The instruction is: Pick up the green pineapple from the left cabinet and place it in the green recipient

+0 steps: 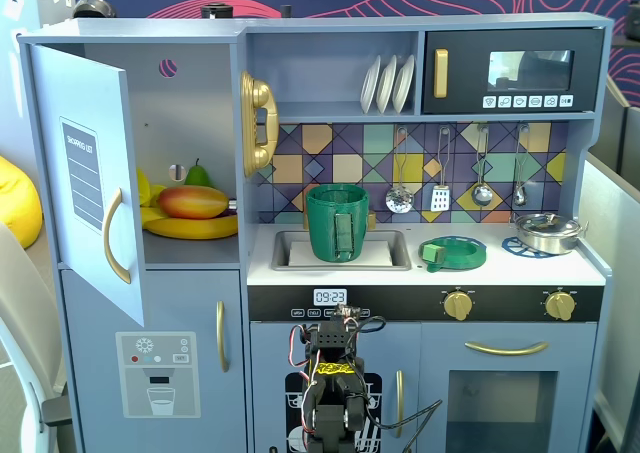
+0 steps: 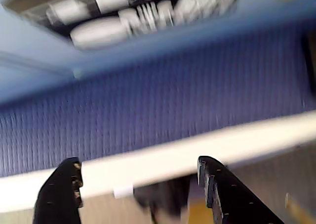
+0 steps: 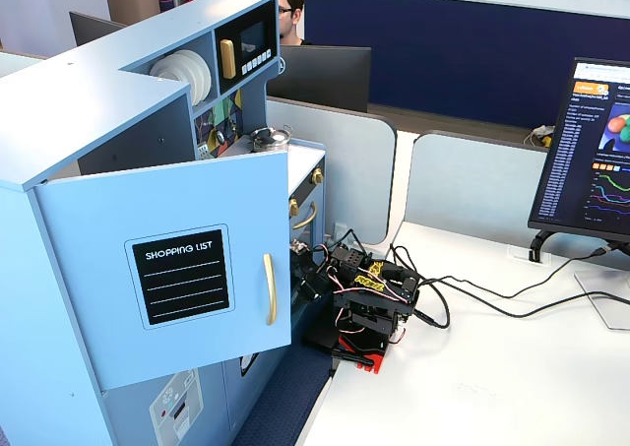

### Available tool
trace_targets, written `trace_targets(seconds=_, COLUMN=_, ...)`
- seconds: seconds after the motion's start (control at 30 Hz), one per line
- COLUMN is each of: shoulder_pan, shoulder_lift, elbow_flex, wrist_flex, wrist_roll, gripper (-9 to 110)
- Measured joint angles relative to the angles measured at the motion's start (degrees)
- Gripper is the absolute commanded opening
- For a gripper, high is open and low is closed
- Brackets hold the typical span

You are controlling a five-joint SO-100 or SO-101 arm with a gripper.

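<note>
The left cabinet [image 1: 190, 103] stands with its door [image 1: 88, 178] swung open; a mango [image 1: 193, 202], bananas and a green pear with a dark stem lie on its shelf. The green pineapple shows in no view. The green recipient [image 1: 337, 221], a tall dark green pot, stands upright in the sink. My arm [image 1: 335, 388] is folded low in front of the kitchen's lower doors, far below both. In the wrist view my gripper [image 2: 138, 162] is open with nothing between its black fingers [image 2: 59, 194], facing a blue mat and a white table edge.
A flat green dish [image 1: 452, 252] and a steel pan [image 1: 548, 231] sit on the counter right of the sink. The open fridge door [image 3: 167, 269] juts out beside my arm [image 3: 372, 293]. Cables trail over the white desk [image 3: 472, 387]; a monitor [image 3: 591, 151] stands at the right.
</note>
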Motion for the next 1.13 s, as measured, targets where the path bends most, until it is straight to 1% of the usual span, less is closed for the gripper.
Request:
trace_targets(seconds=0.23, shoulder_pan=-0.09, shoulder_lift=0.53, elbow_flex=-0.53, wrist_flex=8.35, wrist_roll=0.18, gripper=19)
trace_targets(seconds=0.37, shoulder_pan=-0.18, shoulder_lift=0.97, elbow_flex=-0.53, wrist_flex=8.53, wrist_roll=1.85, gripper=19)
trace_targets(seconds=1.13, shoulder_pan=-0.18, shoulder_lift=0.97, elbow_flex=-0.62, wrist_flex=8.53, wrist_roll=1.85, gripper=19)
